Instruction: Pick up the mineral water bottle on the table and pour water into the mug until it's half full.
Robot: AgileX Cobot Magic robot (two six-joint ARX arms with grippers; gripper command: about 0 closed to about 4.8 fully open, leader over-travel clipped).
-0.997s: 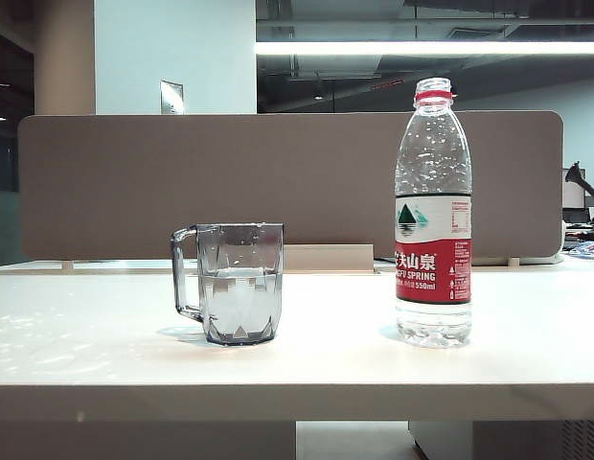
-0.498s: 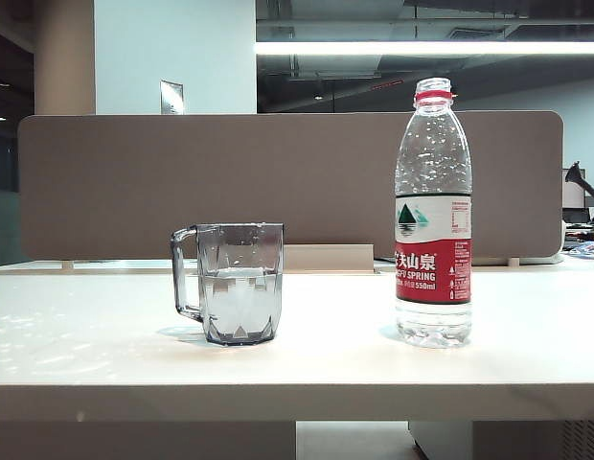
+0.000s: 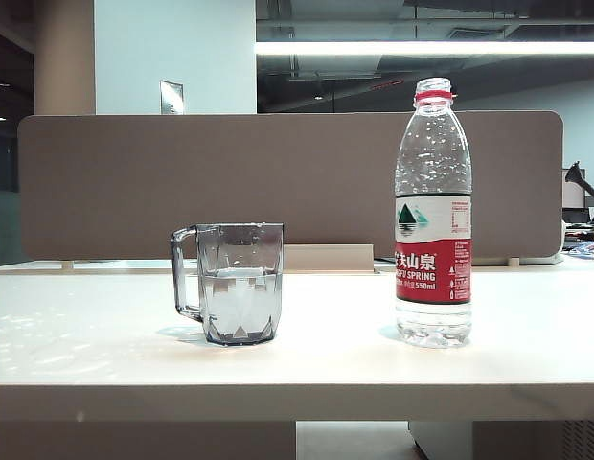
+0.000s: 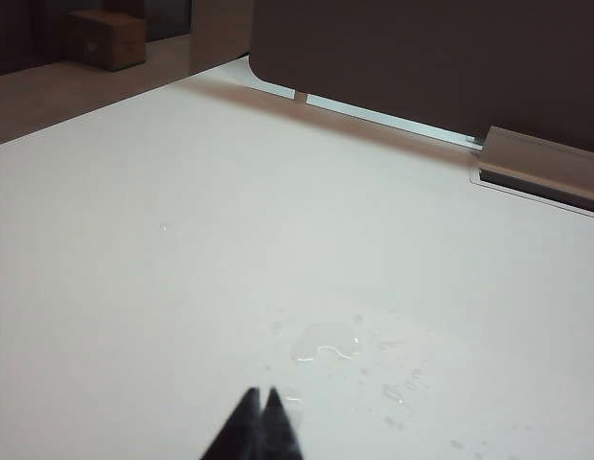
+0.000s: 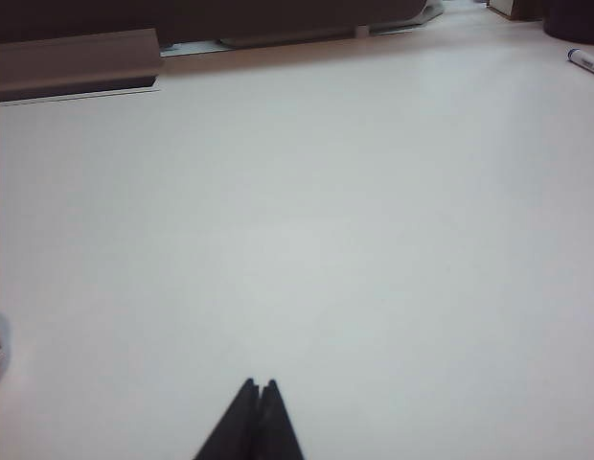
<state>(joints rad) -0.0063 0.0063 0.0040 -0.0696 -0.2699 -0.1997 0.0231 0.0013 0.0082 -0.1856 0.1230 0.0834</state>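
Behind the table (image 3: 297, 369) stands a long brown divider board (image 3: 278, 182), with a dim office and a bright ceiling light past it.

The left gripper (image 4: 262, 395) has its dark fingers pressed together into one sharp point. It hangs low over bare white table, with a small puddle of spilled drops (image 4: 324, 343) just beyond it. The right gripper (image 5: 260, 385) is pressed together the same way over a dry part of the table. Neither one holds or touches anything, and neither shows up in the exterior view.

Nothing has changed in the last second. The mug (image 3: 238, 283) and the mineral water bottle (image 3: 433, 216) sit just where they were. The water (image 3: 239, 305) in the mug reaches about half way up, and the bottle is low, so I think the pouring is done and the arms are resting.

The mug stands near the front edge of the table, left of the middle. It is smoky grey and see-through, with flat cut sides and a square handle pointing left. The bottle stands upright to its right, well apart from it. It is tall, clear, bumpy plastic with a red neck ring, no cap that I can see, and a white and red label. The table is smooth and pale.
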